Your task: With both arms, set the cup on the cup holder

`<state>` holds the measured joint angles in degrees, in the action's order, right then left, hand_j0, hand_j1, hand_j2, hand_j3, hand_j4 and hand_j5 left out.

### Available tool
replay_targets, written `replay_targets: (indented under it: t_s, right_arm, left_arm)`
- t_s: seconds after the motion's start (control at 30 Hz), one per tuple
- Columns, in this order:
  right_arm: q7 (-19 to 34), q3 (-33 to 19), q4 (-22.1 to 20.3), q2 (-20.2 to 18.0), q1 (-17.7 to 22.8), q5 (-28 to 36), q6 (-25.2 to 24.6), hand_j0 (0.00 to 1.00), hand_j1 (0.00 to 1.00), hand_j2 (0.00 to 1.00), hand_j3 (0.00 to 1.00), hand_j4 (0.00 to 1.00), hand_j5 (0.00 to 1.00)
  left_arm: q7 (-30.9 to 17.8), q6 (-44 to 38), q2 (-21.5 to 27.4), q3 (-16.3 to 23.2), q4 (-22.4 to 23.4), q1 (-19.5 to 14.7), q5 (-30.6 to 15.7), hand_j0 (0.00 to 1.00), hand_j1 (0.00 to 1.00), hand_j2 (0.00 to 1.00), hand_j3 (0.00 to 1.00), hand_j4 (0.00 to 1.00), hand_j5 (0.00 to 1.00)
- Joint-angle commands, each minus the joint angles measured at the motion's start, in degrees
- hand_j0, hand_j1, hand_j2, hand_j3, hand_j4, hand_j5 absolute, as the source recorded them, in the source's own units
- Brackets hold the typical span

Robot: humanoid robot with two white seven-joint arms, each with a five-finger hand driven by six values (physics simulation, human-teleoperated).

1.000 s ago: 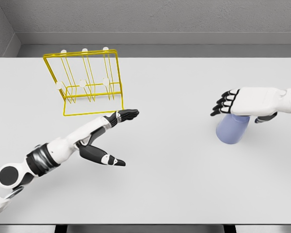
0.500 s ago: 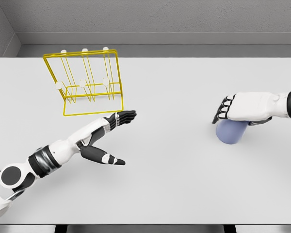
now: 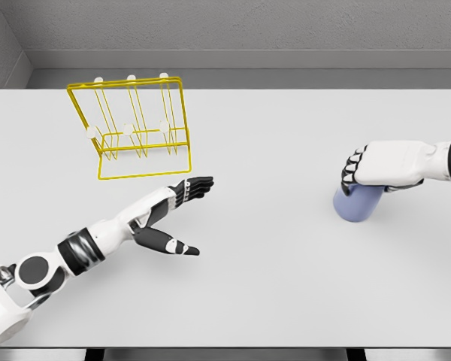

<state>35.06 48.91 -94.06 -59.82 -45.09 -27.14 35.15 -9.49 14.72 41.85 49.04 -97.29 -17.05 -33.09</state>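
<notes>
Where the white tabletop (image 3: 286,286) fills most of the head view, a blue-violet cup (image 3: 357,204) stands on its right portion, well apart from the yellow wire cup holder (image 3: 131,128) at the far left. Right hand (image 3: 376,167): it sits on top of the cup with its dark fingers (image 3: 352,167) curled down over the cup's upper edge on the side toward the table's centre; the white palm hides the cup's top, so whether the grip is firm cannot be told, but the fingers are drawn together around it. The right forearm enters from the right edge, roughly level with the tabletop. Left hand (image 3: 177,210): flat and spread, holding nothing, fingertips (image 3: 201,184) pointing toward the table's centre and the thumb (image 3: 173,244) splayed toward the viewer; it lies just in front of the holder's base frame without touching it. The left arm runs diagonally from the lower left corner. Cup holder: an upright rectangular frame on a rectangular base, bearing two rows of thin pegs with pale tips. Surroundings: a grey wall (image 3: 248,30) with a darker band along its foot runs behind the table, and a second grey wall closes the left corner. Soft shadows fall beneath both hands and the cup.
</notes>
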Motion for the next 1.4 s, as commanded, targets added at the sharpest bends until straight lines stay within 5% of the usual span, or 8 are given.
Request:
replay_targets:
  t_s: [0.0, 0.67, 1.37]
  right_arm:
    - [-0.06, -0.13, -0.16, -0.30, 0.00, 0.42, -0.15, 0.56, 0.56, 0.56, 0.56, 0.56, 0.56]
    - [-0.06, -0.66, -7.11, -0.30, -0.70, 0.51, -0.15, 0.53, 0.53, 0.53, 0.53, 0.53, 0.53]
    - [-0.06, -0.66, -7.28, 10.95, -1.76, 1.21, -0.15, 0.53, 0.53, 0.53, 0.53, 0.53, 0.53]
  left_arm:
    - [0.00, -0.04, -0.71, 0.01, 1.05, 0.00, -0.13, 1.00, 1.00, 1.00, 1.00, 1.00, 1.00]
    - [0.09, -1.62, -3.35, -0.17, 4.57, 0.09, 0.13, 1.00, 1.00, 1.00, 1.00, 1.00, 1.00]
    - [0.09, -1.54, -3.53, -0.26, 4.75, 0.09, 0.13, 1.00, 1.00, 1.00, 1.00, 1.00, 1.00]
